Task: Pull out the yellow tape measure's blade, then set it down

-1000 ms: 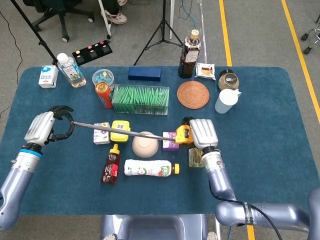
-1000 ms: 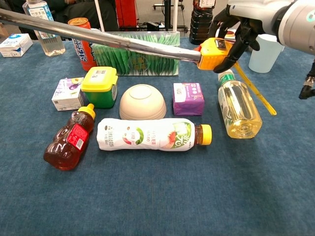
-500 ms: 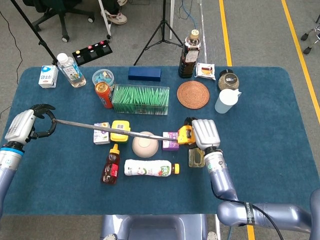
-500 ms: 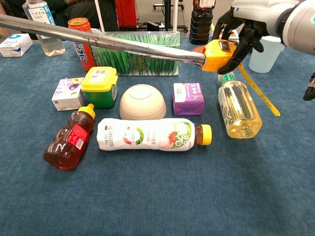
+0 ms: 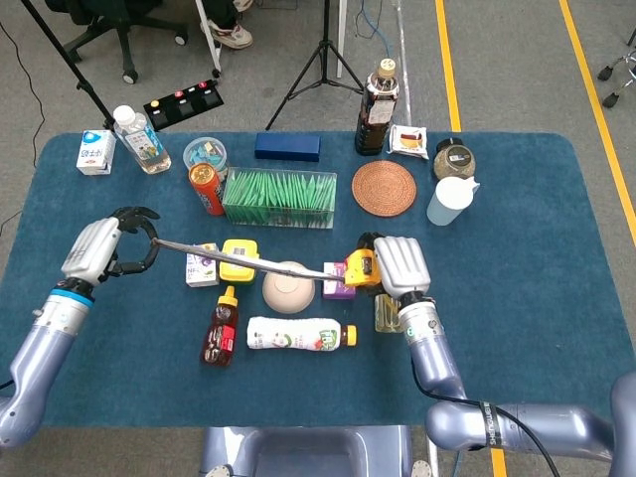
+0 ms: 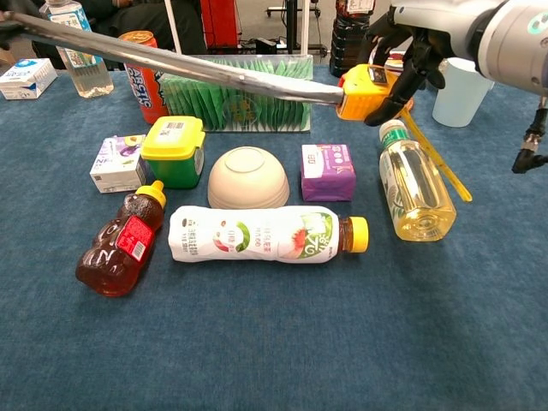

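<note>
Blue-clothed counter clutter sits beneath the yellow tape measure, gripped aloft by the right hand; the left hand pinches its blade taut, keeping it clear of the bowl.

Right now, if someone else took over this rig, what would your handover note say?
Right hand grips the yellow tape measure above the table, over the purple box. Left hand pinches the end of the blade, which spans in the air over the upturned bowl and green jar.
Done: blade is out.
Left: release the blade, set the tape measure down.
</note>
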Robot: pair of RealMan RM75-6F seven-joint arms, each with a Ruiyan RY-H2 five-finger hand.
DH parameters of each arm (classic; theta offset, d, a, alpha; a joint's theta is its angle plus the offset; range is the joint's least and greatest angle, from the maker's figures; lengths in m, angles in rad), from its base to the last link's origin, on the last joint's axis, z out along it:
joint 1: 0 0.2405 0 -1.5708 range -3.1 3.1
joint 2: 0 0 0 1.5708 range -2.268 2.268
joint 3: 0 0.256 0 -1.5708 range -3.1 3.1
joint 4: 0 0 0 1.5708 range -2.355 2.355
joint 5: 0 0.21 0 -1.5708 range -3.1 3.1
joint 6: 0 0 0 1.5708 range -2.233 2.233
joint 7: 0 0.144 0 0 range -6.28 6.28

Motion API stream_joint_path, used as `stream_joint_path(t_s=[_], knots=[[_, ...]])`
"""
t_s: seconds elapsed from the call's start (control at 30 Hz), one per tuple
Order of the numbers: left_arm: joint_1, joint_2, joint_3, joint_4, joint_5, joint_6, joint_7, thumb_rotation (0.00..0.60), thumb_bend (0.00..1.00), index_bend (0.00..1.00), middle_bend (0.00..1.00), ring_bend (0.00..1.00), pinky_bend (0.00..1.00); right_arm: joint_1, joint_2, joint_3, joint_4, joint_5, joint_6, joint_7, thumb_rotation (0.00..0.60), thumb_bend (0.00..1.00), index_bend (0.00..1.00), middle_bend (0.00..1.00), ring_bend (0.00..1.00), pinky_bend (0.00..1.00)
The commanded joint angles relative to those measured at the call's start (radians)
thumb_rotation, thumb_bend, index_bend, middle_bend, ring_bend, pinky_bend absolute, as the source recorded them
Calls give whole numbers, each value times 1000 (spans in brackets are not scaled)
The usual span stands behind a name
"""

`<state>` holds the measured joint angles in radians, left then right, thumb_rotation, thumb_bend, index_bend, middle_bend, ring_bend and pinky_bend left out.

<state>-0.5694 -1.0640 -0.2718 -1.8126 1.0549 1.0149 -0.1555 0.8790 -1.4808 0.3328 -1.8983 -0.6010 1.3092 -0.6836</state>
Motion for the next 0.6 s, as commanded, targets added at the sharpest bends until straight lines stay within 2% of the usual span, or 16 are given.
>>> stream_joint_path(t_s=[0.03,0.43,0.5,0.53,0.6], knots=[[-35,-43,-17,-23,-27,8,50,600,411,518,283,161,295,6,-8,9,0,8,1,1,600,239,676,628,738,726],[-155,-199,-49,-41,-116,16,213,600,393,518,284,138,284,50,-58,64,18,61,7,-4,600,240,676,628,738,726],[-170,-220,-55,-38,-135,22,233,600,383,512,279,111,275,54,-65,70,22,70,8,-2,600,239,676,628,738,727],[-177,-229,-58,-38,-143,24,243,600,369,490,264,88,267,56,-66,72,24,74,8,-2,600,239,676,629,738,727],[-190,-237,-57,-41,-163,25,271,600,297,351,181,16,237,58,-68,74,30,79,9,-3,600,240,676,629,738,727]])
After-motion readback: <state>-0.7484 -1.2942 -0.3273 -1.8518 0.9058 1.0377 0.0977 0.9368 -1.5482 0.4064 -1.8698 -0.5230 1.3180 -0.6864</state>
